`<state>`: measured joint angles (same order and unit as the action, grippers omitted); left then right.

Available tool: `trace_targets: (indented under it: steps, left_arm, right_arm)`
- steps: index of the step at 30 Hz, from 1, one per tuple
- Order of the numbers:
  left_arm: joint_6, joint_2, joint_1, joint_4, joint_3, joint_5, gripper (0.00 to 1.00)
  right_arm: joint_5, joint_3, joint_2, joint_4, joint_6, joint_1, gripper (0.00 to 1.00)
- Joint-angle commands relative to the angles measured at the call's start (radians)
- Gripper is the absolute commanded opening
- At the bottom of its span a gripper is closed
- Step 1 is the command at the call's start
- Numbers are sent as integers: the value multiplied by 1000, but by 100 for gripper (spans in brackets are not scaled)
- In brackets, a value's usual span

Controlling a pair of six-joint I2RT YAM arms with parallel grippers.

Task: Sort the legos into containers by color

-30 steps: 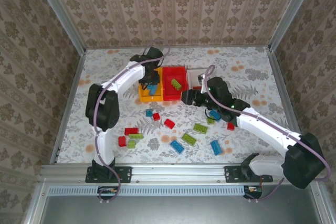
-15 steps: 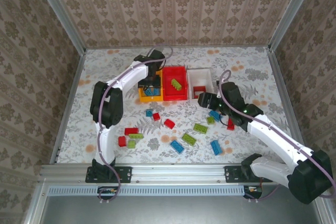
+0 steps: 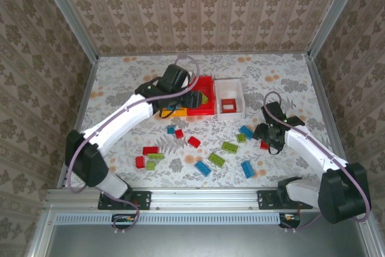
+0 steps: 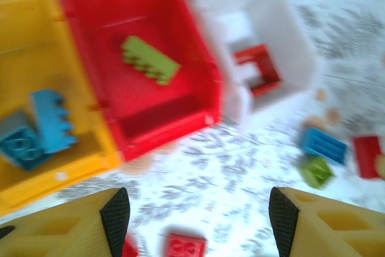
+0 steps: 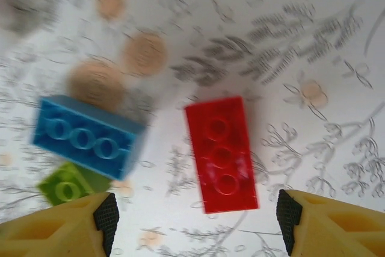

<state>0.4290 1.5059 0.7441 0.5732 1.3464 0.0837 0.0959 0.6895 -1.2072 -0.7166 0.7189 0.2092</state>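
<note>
My left gripper (image 3: 198,97) hovers open and empty over the bins. The left wrist view looks down between its pads (image 4: 115,215) at the yellow-orange bin (image 4: 36,58) with blue bricks (image 4: 51,121), the red bin (image 4: 180,34) with a lime brick (image 4: 150,59), and the white bin (image 4: 289,34) with a red brick (image 4: 258,67). My right gripper (image 5: 192,224) is open just above the table. A red brick (image 5: 221,154) lies flat between its fingers, untouched. Beside it lie a blue brick (image 5: 87,136) and a lime brick (image 5: 66,188).
Several loose red, blue and lime bricks are scattered across the near middle of the table, from a red pair (image 3: 144,156) at the left to a blue one (image 3: 247,169) at the right. The three bins (image 3: 229,97) stand side by side at the back centre.
The left arm swung from the yellow-orange bin rightward over the red bin. The right gripper drew back from the white bin to the right and came down over the red brick.
</note>
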Motion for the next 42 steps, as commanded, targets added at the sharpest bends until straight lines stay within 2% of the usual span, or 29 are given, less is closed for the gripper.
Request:
trace_targets:
  steps: [1,5,10,14,16,18,20,23,26,28,31,36,42]
  left_arm:
    - [-27,-39,23,-133,-105,172,65]
    - [13,-86,53,-172,-192,199,65]
    - [41,-98,84,-181,-215,179,63]
    - [48,-98,95,-184,-209,156,62]
    - [50,-101,96,-176,-204,137,62]
    - [52,-110,97,-164,-197,109,61]
    - [56,-126,96,-149,-191,71,60]
    - [73,-154,96,-136,-188,3,59]
    - [89,-167,96,-128,-181,-49,58]
    - [93,-161,96,-127,-168,-63,58]
    - [88,-151,96,-121,-143,-75,58]
    - [85,-153,95,-95,-134,-108,58]
    - [97,-193,96,-77,-163,-130,59]
  right_arm:
    - [-41,-22,-52,-11,11,-11,71]
    - [-33,-28,-94,33,-4,-23,67]
    - [-30,-10,-167,79,-23,-50,57]
    - [-29,11,-226,107,-49,-54,44]
    - [-29,19,-239,116,-69,-54,32]
    - [-18,30,-214,120,-93,-45,22]
    - [27,63,-143,108,-125,-7,18]
    - [55,152,-77,108,-179,75,17]
    - [-1,256,-104,162,-220,132,17]
    - [-89,329,-173,226,-218,134,17]
    - [-157,475,-344,238,-212,132,17]
    - [-208,684,-577,189,-167,112,19]
    - [-255,789,-740,202,-113,86,22]
